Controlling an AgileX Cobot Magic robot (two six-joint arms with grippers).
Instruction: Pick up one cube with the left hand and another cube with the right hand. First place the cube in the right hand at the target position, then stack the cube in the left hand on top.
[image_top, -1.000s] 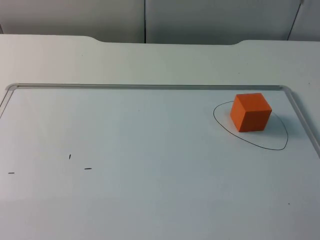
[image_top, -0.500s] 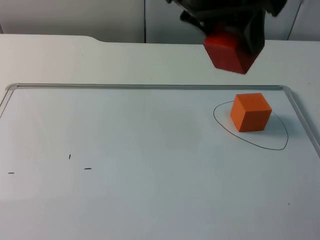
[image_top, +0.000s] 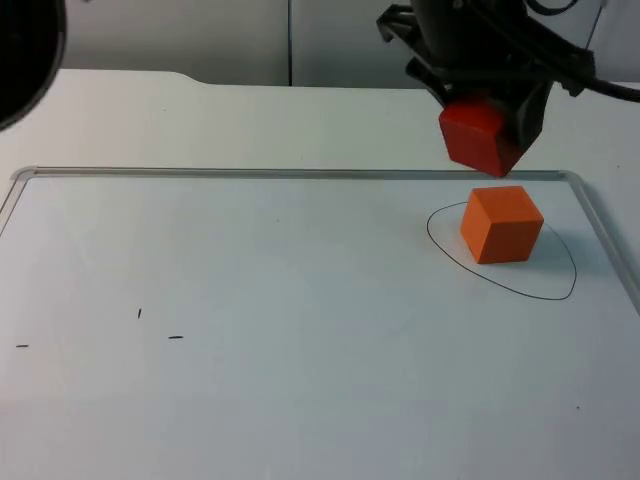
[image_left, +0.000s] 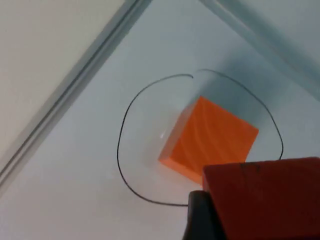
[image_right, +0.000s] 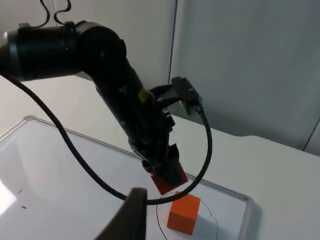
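I saw the left tool (image_top: 487, 125) pinching the red cube (image_top: 480, 137) just above the orange cube (image_top: 502, 224), which sat inside the drawn ring (image_top: 440, 250) on the desk (image_top: 300, 300). Right tool: state unclear.

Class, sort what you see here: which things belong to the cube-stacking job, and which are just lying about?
Belong to the job:
orange cube, inside the drawn ring
red cube, held by the left end effector above it

Just there:
whiteboard
small pen marks
right end effector, waiting aside
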